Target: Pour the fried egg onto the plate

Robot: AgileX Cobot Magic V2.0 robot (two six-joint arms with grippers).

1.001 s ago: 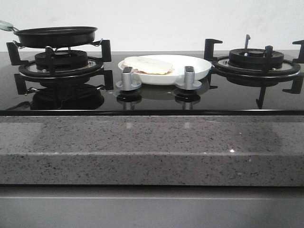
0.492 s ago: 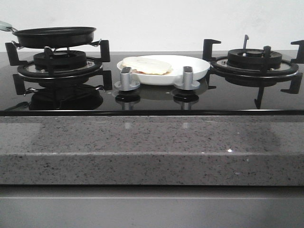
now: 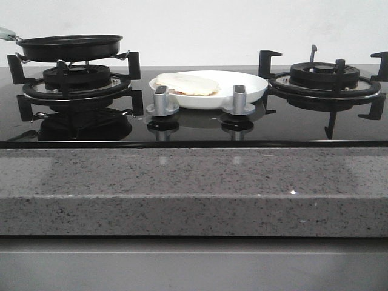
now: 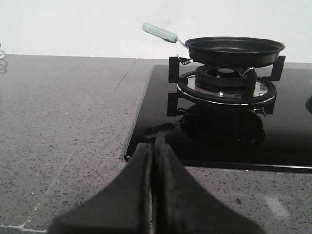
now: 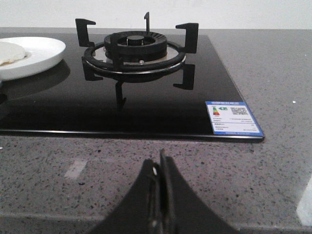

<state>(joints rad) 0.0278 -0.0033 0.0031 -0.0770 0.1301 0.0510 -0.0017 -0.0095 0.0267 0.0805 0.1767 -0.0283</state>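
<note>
- The fried egg (image 3: 187, 83) lies flat on the left part of the plate (image 3: 248, 85), its wavy edge reaching the plate's left rim.
- The plate sits on the black glass hob (image 3: 285, 124), in the middle between the two burners and just behind the two silver knobs (image 3: 162, 102).
- The black frying pan (image 3: 70, 46) rests level on the left burner's grate (image 3: 73, 82), its pale green handle (image 4: 159, 32) pointing off to the far left.
- The right burner (image 3: 325, 79) carries nothing.
- The left claw (image 4: 154, 161) has its fingers pressed together, holding nothing, over the grey speckled tabletop (image 4: 63, 122) near the hob's left front corner.
- The right claw (image 5: 160, 178) is likewise closed on nothing, above the tabletop in front of the right burner, near a blue label (image 5: 233, 118) on the glass.
</note>
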